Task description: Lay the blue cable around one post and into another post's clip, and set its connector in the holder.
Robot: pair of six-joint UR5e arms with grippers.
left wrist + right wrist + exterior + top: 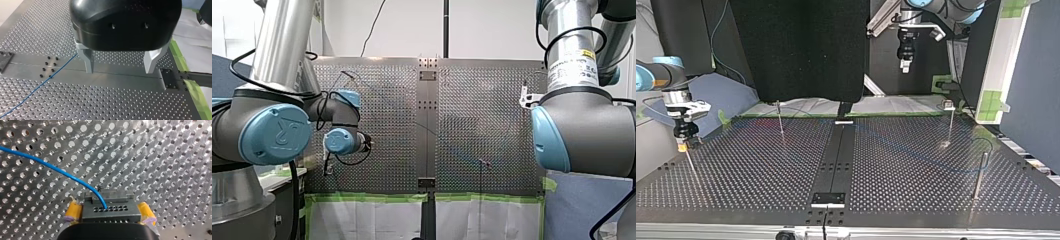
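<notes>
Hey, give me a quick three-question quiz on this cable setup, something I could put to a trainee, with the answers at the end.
1. True or false: my left pincer is holding the blue cable.
2. Pick one: what sits between the yellow pads of my right pincer? A) the connector B) a post C) nothing
3. Short answer: is my left pincer open or shut?

Key: 1 false, the cable lies on the table beside it. 2 A, with the blue cable running into it. 3 open, with nothing between its fingers.
</notes>
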